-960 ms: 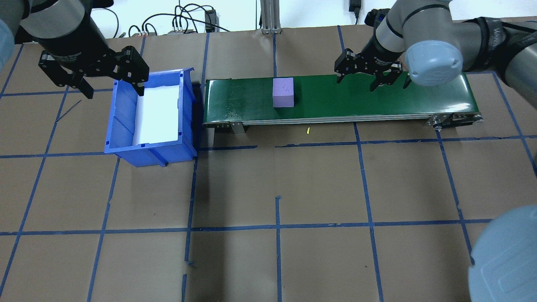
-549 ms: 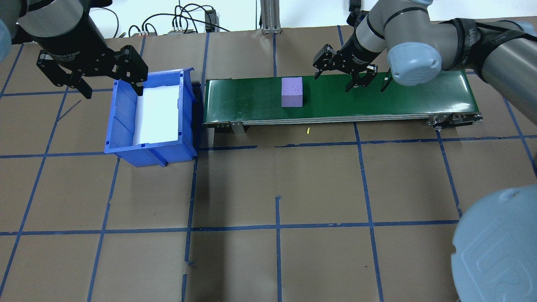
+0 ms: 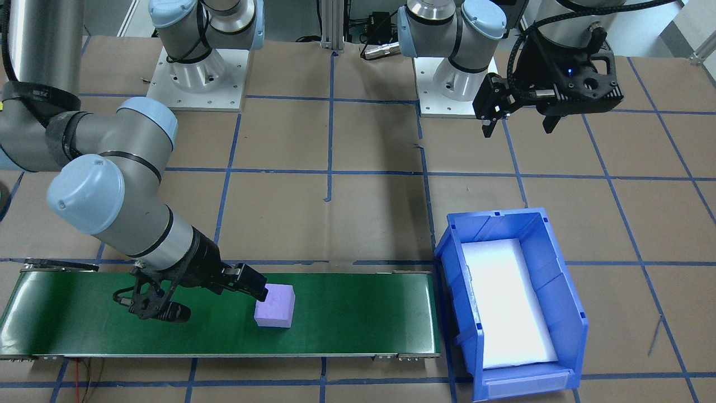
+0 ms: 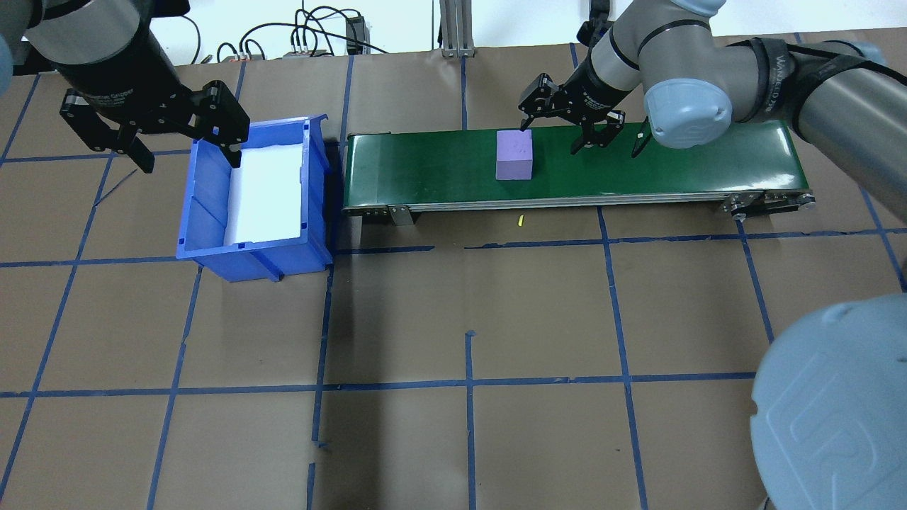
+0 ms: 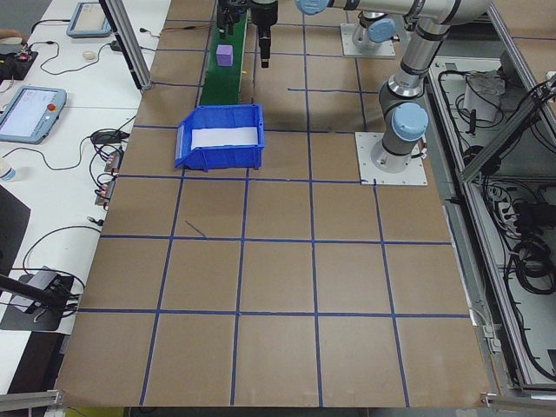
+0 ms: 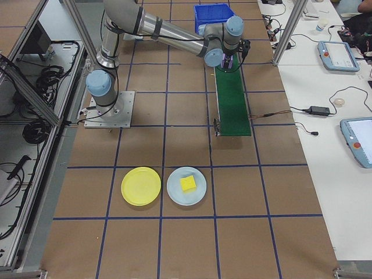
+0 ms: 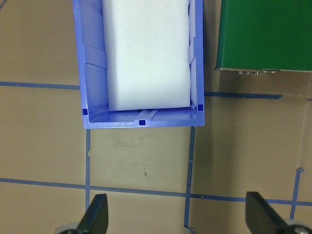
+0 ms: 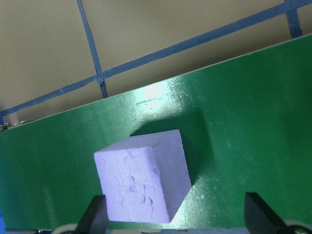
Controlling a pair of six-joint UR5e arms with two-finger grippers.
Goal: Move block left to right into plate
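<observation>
Block [image 4: 514, 154]: pale purple foam cube, matte, small dents on top face, sits upright on green conveyor belt [image 4: 673, 170], near its middle. I see right end effector [image 4: 562, 124] fingers spread wide, holding nothing, low over belt; one fingertip just beside block's far corner, contact unclear. Left end effector [image 4: 181, 145] open, empty, hovering above edge of blue bin [image 4: 205, 234] holding white foam pad. Yellow plate [image 6: 141, 186] lies on worktop [image 4: 496, 333] well apart from belt, beside pale blue plate [image 6: 186, 186] carrying yellow square piece.
</observation>
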